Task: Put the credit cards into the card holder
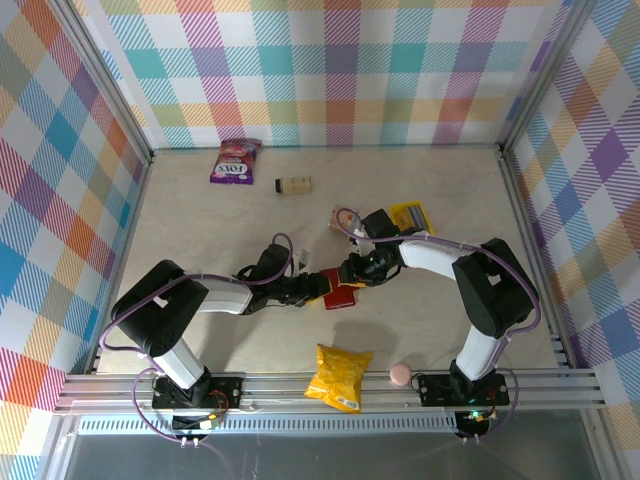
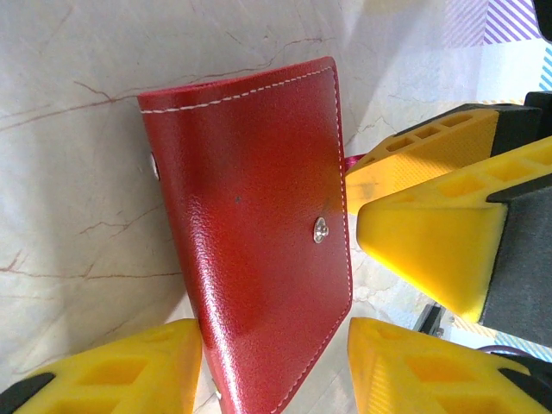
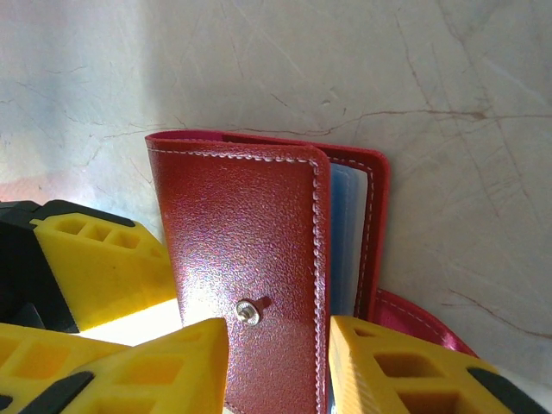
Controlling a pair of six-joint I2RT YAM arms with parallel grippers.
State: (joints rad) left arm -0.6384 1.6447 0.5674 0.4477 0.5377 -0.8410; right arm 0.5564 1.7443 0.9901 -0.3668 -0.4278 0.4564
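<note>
Left gripper (image 2: 274, 369) is open around the card holder (image 2: 259, 233): the red case is in the gap between my two yellow pads (image 2: 129, 371). Far-left of that hand, by the back wall, is a purple snack bag (image 1: 235, 160), with a small beige bottle (image 1: 293, 184) just right of it. The card holder sits mid-table (image 1: 420, 320), a bit near of centre, between my two hands. Its front cover is closed over, a metal snap stud (image 3: 248, 312) showing. Bluish clear plastic card (image 3: 342, 241) sleeves are inside between front and back covers. The pink snap tab (image 3: 423, 321) sticks out on the right side. A yellow chip bag (image 1: 338, 378) lies at the near edge. Right gripper (image 3: 280, 366) is at the holder. One pad overlaps the front cover and the other sits by the open edge. I cannot tell whether it is clenched on it or released. A pink ball (image 1: 400, 374) is near-right of the chip bag. A flat yellow item (image 1: 410, 215) lies further back.
</note>
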